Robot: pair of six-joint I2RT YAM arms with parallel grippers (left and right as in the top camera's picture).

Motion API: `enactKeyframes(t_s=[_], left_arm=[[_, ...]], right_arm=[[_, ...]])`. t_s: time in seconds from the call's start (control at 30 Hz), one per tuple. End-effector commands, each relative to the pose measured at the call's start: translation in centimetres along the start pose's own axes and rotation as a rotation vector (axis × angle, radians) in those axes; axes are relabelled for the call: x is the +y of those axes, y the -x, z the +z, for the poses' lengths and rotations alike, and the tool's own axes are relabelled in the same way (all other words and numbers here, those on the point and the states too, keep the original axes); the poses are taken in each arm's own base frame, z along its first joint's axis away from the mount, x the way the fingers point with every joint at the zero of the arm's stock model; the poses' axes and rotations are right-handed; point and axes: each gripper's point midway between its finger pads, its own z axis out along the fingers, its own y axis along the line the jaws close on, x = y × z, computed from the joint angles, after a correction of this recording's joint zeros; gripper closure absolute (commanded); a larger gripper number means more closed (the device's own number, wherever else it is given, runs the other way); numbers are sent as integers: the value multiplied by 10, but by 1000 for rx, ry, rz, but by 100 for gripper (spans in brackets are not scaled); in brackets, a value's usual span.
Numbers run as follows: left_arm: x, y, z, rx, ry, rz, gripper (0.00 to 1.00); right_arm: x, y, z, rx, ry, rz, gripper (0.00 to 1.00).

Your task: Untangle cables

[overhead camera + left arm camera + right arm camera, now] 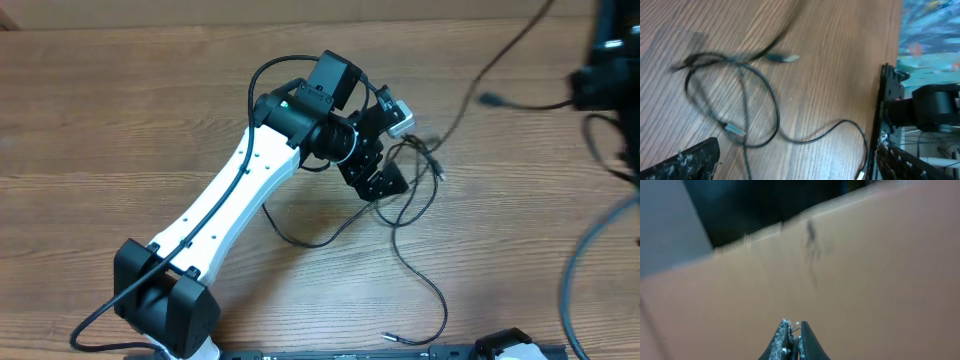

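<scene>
Thin black cables (412, 165) lie in a loose tangle on the wooden table, just right of my left gripper (385, 182). One strand loops toward the front edge and ends in a silver tip (390, 338). Another strand with a plug (490, 100) runs right toward my right arm (582, 95). A third runs off the far edge. In the left wrist view the loops (740, 100) and a plug (782, 58) lie ahead of my left gripper (795, 167), which is open and empty. In the right wrist view my right gripper (795, 330) is shut and empty, with small silver specks on its finger pads.
A black rail (350, 354) runs along the table's front edge and shows in the left wrist view (887, 125). Thicker black arm cables (580, 270) hang at the right. The right wrist view faces a blurred brown surface (865, 270).
</scene>
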Motion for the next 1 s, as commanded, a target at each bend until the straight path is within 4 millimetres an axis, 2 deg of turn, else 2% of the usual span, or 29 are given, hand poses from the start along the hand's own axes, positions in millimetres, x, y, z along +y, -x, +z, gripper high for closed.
enactKeyframes(t_s=[0.0, 0.13, 0.2, 0.23, 0.3, 0.47, 0.53, 0.67, 0.7, 0.77, 0.83, 0.97], left_arm=[[7, -4, 4, 12, 11, 9, 0], [7, -2, 4, 3, 10, 14, 0], [8, 0, 4, -6, 13, 2, 0], [8, 3, 4, -16, 12, -6, 0], [4, 7, 4, -34, -10, -4, 0], [-24, 27, 9, -110, -136, 64, 0], [-32, 34, 16, -131, -149, 106, 0], [-48, 55, 37, -180, -170, 124, 1], [-50, 60, 43, -190, -170, 109, 5], [-43, 68, 63, -195, -115, 2, 7], [-34, 68, 85, -187, -51, -106, 8], [-35, 53, 126, -126, -53, -129, 8]], right_arm=[[-22, 70, -36, -219, -160, -65, 96], [-45, 107, -54, -364, -349, -165, 96], [-49, 120, -56, -386, -439, -355, 96], [-48, 116, -47, -351, -468, -496, 96], [-50, 103, -34, -294, -475, -554, 96], [-57, 59, 1, -147, -465, -544, 96], [-59, 49, 10, -119, -466, -543, 96], [-60, 39, 18, -97, -464, -515, 96], [-60, 38, 18, -95, -464, -512, 96], [-61, 37, 18, -91, -465, -514, 96], [-61, 39, 16, -93, -465, -513, 96], [-60, 47, 6, -120, -462, -483, 96]])
